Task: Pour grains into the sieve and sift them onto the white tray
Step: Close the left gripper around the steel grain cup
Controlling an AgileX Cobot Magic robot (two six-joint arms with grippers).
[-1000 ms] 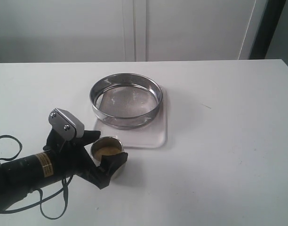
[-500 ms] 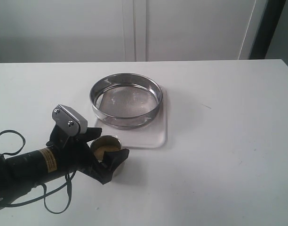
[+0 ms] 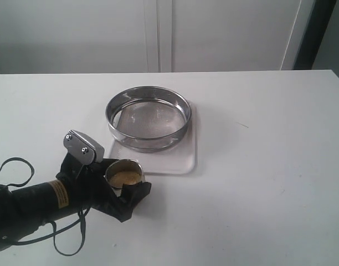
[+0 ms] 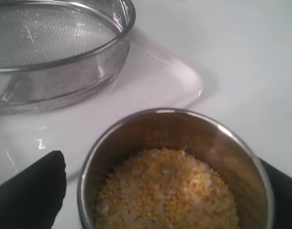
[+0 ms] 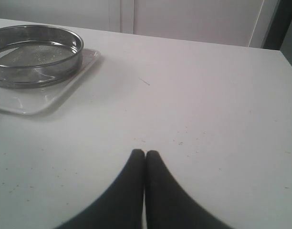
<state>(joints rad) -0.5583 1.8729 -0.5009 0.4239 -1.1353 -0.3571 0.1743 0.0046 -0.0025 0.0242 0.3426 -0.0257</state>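
Observation:
A small steel cup (image 4: 184,128) stands on the table just in front of the white tray (image 3: 180,164). It holds the grains (image 4: 170,191), a mix of fine yellow granules and off-white rice. My left gripper (image 3: 126,180) is open and straddles the cup. One black finger (image 4: 36,195) stands a little off the cup's side and the other is close against the opposite side. The sieve (image 3: 149,117), a wide steel ring with a mesh bottom, rests on the tray and looks empty. My right gripper (image 5: 145,153) is shut and empty, low over bare table, and out of the exterior view.
The left arm and its loose black cable (image 3: 11,166) lie along the table's front left. A few tiny specks (image 5: 179,142) dot the white table (image 3: 269,166) ahead of the right gripper. A white wall (image 3: 214,33) runs behind the table.
The left arm has dropped lower and slid forward, so its fingers sit further around the cup. The cup has shifted slightly, but the sieve and tray have not moved.

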